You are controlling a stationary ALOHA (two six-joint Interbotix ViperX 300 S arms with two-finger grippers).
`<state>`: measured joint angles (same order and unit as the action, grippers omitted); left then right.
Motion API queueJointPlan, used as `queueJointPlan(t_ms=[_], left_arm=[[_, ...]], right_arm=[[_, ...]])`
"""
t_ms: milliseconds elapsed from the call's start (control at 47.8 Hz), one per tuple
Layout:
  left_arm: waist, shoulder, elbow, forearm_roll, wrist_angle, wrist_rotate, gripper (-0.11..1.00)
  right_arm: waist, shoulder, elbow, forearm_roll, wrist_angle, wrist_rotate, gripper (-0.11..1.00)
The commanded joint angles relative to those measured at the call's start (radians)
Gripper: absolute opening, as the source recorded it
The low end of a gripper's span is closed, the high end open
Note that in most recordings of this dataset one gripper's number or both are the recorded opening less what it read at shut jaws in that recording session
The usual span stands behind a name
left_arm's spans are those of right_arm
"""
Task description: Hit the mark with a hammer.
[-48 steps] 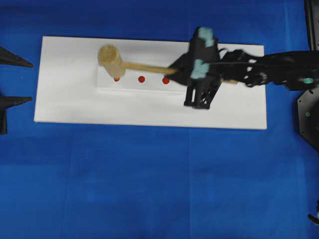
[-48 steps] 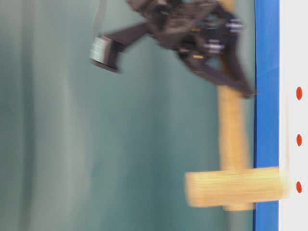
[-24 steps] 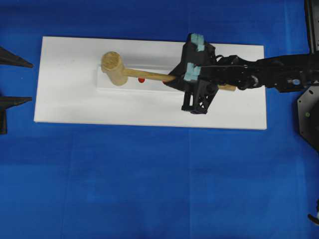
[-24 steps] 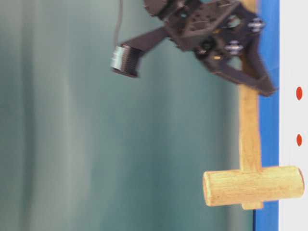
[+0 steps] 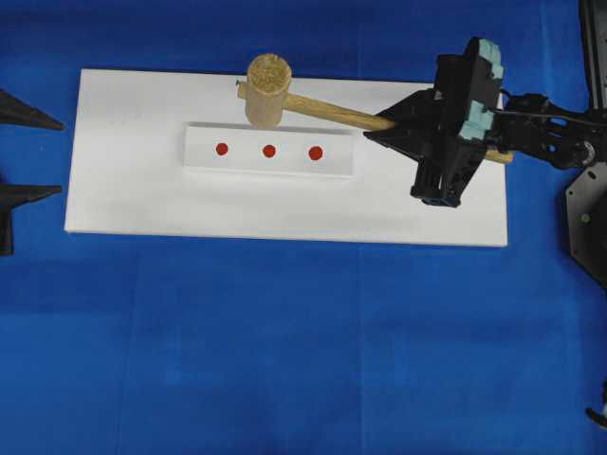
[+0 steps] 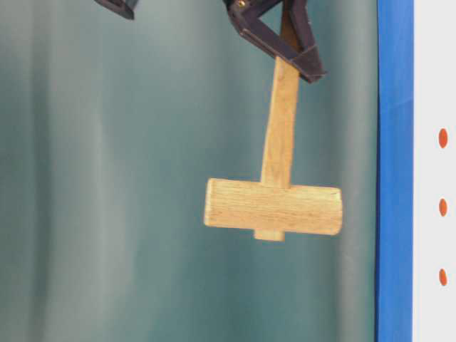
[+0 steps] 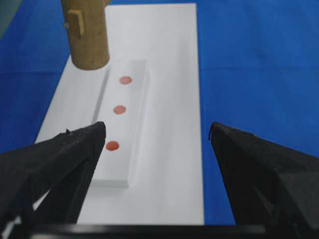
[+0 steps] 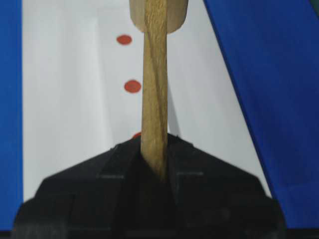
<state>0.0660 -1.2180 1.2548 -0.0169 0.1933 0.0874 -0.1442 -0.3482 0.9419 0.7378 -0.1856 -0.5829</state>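
The hammer (image 5: 268, 90), a light-wood mallet, hangs in the air, its head above the white board's (image 5: 123, 190) far edge. My right gripper (image 5: 398, 128) is shut on its slim handle (image 8: 154, 74), with the jaws pressed on both sides. In the table-level view the hammer head (image 6: 273, 207) is well clear of the board. Three red marks (image 5: 269, 151) sit in a row on a raised white strip (image 5: 268, 163), all uncovered. My left gripper (image 7: 157, 132) stands open and empty off the board's left end. In its view the nearest mark (image 7: 112, 145) is beside the left finger.
A blue cloth (image 5: 285, 351) covers the table round the board. The right arm (image 5: 550, 137) stretches in from the right edge, with a black base part (image 5: 588, 218) below it. A teal backdrop (image 6: 107, 178) fills the table-level view.
The hammer head was down on the left mark. It has since lifted and swung back to the right with the right gripper, uncovering all three marks. The left gripper has stayed still.
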Motion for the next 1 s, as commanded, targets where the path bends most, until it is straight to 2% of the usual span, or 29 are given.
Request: queueJointPlan(t_ms=[0, 251, 439, 564, 836, 983], left_arm=[[-0.002, 0.014, -0.009, 0.000, -0.006, -0.002, 0.83], [-0.002, 0.014, -0.008, 0.000, -0.006, -0.002, 0.83], [-0.002, 0.014, -0.008, 0.000, -0.006, -0.005, 0.83], [-0.002, 0.015, -0.008, 0.000, -0.008, -0.006, 0.83], [-0.002, 0.014, -0.006, 0.000, -0.006, -0.009, 0.83], [-0.002, 0.014, -0.006, 0.000, -0.005, -0.009, 0.83]], right_arm=[[0.005, -0.018, -0.015, 0.002, -0.014, 0.002, 0.02], [0.015, 0.021, -0.018, 0.005, -0.008, 0.005, 0.02], [0.015, 0.164, -0.017, 0.054, 0.067, 0.006, 0.02], [0.014, 0.230, -0.025, 0.084, 0.074, 0.005, 0.02], [0.014, 0.175, -0.032, 0.081, 0.037, -0.008, 0.02], [0.025, 0.086, -0.026, 0.069, 0.037, -0.011, 0.02]])
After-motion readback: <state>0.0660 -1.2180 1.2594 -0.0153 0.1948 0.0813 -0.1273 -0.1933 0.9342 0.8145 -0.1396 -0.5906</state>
